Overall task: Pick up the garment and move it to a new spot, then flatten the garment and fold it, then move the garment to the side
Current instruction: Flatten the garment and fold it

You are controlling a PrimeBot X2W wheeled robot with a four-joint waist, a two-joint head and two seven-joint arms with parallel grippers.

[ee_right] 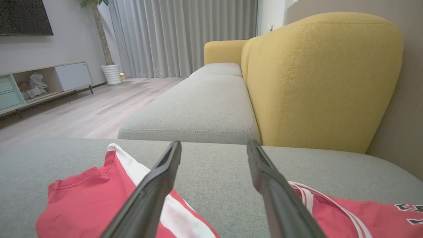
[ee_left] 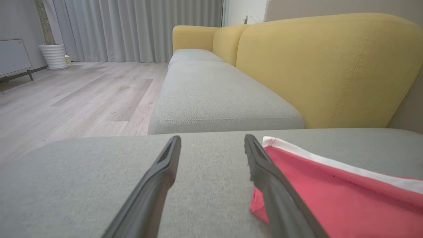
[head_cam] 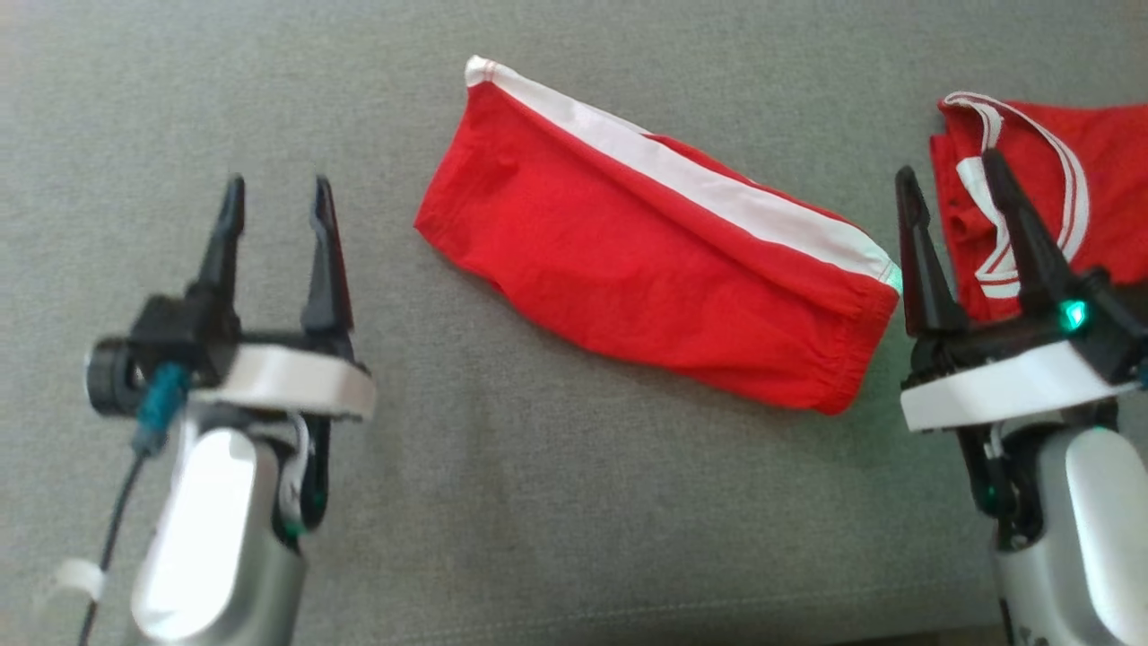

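Underneath: grey sofa seat (head_cam: 538, 538). At centre: red garment (head_cam: 646, 269), folded into long strip, white band (head_cam: 717, 184) along far edge, lying diagonally between both hands. Far right: second red garment (head_cam: 1112, 170) with white trim, apart from first. Lower left: left hand (head_cam: 278, 184), released, empty, clear of strip. Lower right: right hand (head_cam: 947, 163), released, empty, between both garments.

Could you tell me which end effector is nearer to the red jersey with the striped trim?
Right. The right end effector sits beside the jersey, overlapping its edge in the head view; the left end effector is far off, beyond the folded red garment.
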